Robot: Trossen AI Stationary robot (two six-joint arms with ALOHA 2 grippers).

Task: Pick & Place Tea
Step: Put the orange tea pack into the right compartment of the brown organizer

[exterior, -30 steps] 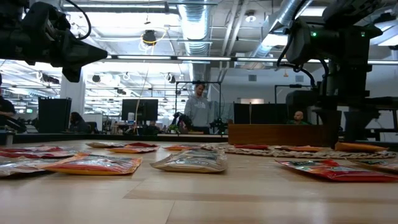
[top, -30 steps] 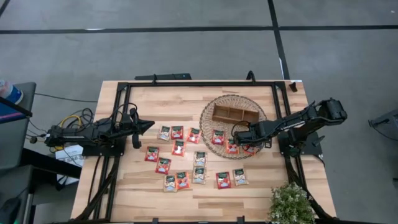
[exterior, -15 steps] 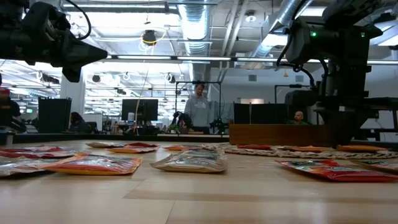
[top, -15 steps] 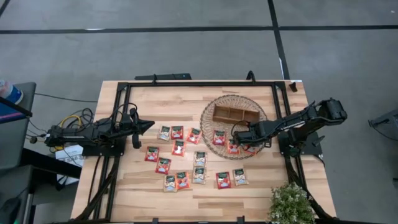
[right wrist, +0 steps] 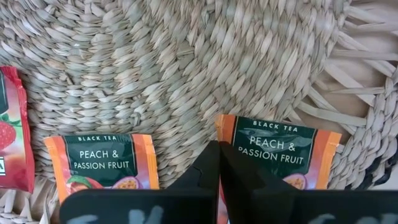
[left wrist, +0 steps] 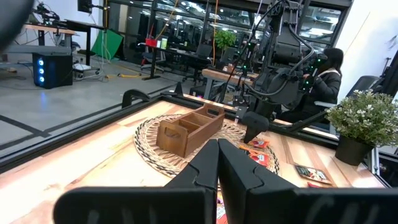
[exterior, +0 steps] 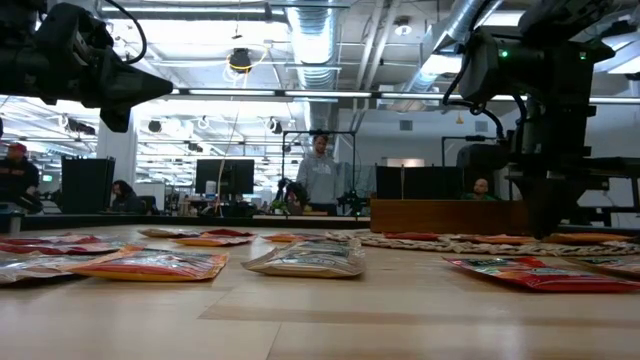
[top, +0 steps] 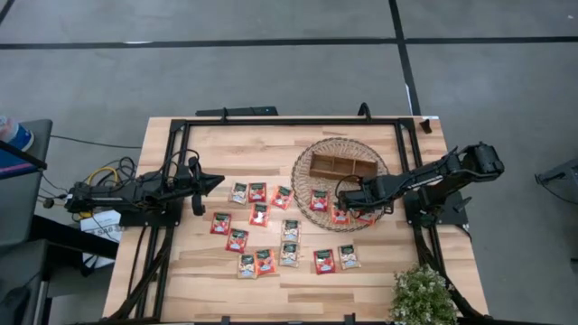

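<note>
Several small square tea sachets, red and pale, lie flat on the wooden table. A few more lie on the near part of the round wicker mat. My right gripper points down over the mat's near part, shut at the edge of an orange "Peach & Passion Fruit" sachet. A second orange sachet lies beside it. The wooden tray stands on the mat. My left gripper waits shut at the table's left, above the wood. My right gripper comes from above, pointing down, and its two fingers have met on one side edge of the orange sachet, near a corner. The fingers themselves hide how much of that edge lies between them. The sachet lies flat on the wicker mat.
A potted plant stands at the near right corner. A black frame runs round the table's edges. A red sachet lies on the mat close by. People stand in the room beyond the table.
My right gripper has stayed where it was, and its fingers have shut at the orange sachet's edge. The sachets lie as before.
</note>
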